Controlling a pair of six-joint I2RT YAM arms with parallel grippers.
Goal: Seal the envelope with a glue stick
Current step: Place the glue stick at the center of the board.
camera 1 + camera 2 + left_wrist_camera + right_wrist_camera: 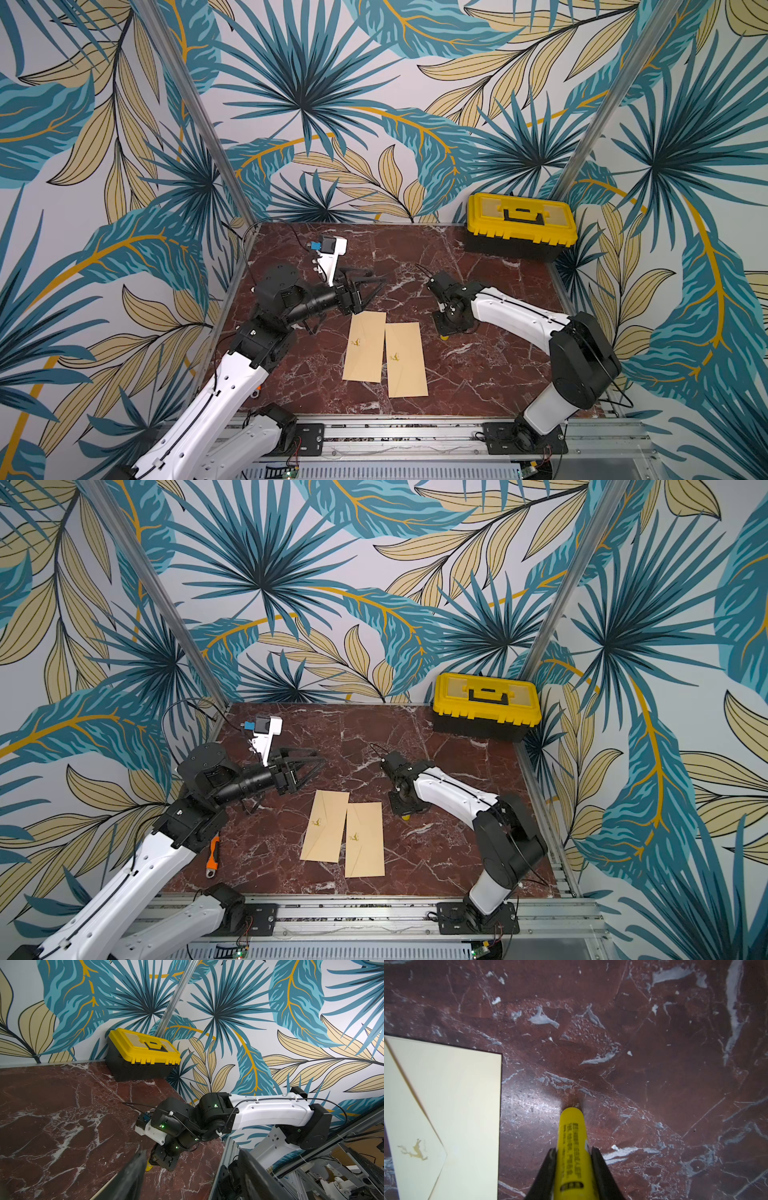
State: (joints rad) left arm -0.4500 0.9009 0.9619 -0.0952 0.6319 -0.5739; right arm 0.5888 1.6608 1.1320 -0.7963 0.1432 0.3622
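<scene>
The fingers (548, 1169) of my right gripper (574, 1149) are clamped on the glue stick (572, 1142), one on either side of its yellow barrel. The stick points straight down at the table (654, 1064). Its lower end sits at or just above the marble, and I cannot tell whether it touches. That puts the stick beside the nearer envelope (406, 359), off the far end of its long edge on the right arm's side and clear of the paper. No white tip shows, only rounded yellow, so I judge the cap is on and I'm at the step of setting the stick back down after the gluing. The next move, as I read it, calls for opening my right gripper to release the stick. My left gripper's fingers stand wide apart with nothing between them, and it hovers beyond the far end of that envelope, over on the side of the second envelope (365, 347) lying alongside it. The flap on the nearer envelope looks folded down, which fits the gluing being done. Outward from the grip, my right wrist is bent hard downward, with the white forearm reaching in low from the side away from the second envelope. My left wrist is held level, and its forearm climbs steeply from beyond the envelope's near end.
</scene>
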